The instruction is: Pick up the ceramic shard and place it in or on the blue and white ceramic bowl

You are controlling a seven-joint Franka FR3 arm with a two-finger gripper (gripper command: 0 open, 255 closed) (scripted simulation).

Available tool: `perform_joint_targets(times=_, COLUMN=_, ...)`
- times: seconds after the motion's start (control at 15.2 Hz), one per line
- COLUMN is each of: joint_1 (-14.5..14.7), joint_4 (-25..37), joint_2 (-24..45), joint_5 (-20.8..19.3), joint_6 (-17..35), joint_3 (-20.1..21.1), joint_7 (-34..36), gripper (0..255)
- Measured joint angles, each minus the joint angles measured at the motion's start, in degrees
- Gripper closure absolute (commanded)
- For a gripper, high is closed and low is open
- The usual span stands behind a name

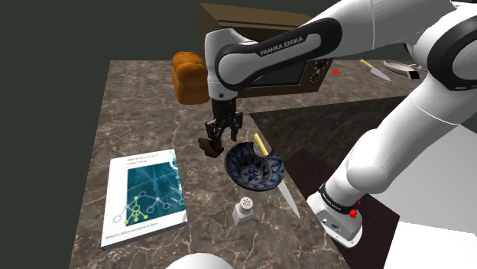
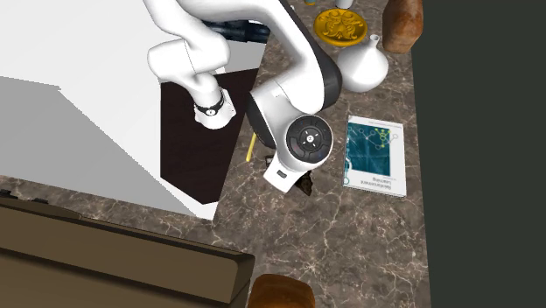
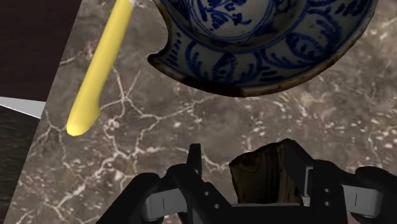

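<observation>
Has, between the open fingers of the all-black two-finger claw [image 1: 219, 137], a small dark brown jagged shard [image 3: 262, 179] with a rough, broken face. Stands open, fingers not closed on the piece: pressed against one finger in the wrist view, with a gap to the other, low between the tips. Rests by the fingertips in the shoulder view, apparently still on the brown marbled stone counter [image 1: 137, 115].

So, by judgement, first half not done: still to be gripped and lifted off the surface.

Just ahead of the claw and somewhat below it: a round blue and white patterned ceramic bowl [image 3: 210, 63], notched at the rim, with nothing visible inside. Not yet over that bowl; fingertips near its edge but apart from it, short of the rim.

Close beside the bowl, ahead of the claw and off to one side: a knife with a long yellow handle [image 3: 102, 70], worth avoiding on the way in. On the claw's opposite side, away from the bowl and well apart: a white and teal paperback book [image 1: 144, 197].

Left to do, as judged from here: grip the shard, lift it, carry it forward past the rim, centre it above the bowl's hollow, lower a little, then open up and let it settle inside.
</observation>
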Motion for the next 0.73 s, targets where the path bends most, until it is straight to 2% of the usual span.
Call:
perform_joint_targets(times=0.2, joint_1=0.5, joint_4=3.5, joint_2=4.1, joint_5=-0.3, joint_6=1.2, joint_3=0.9, joint_7=4.3, gripper=0)
perform_joint_targets(times=0.73, joint_1=1.2, joint_4=0.6, joint_2=6.3, joint_5=-0.3, joint_6=6.3, joint_3=1.6, joint_7=5.3, gripper=0)
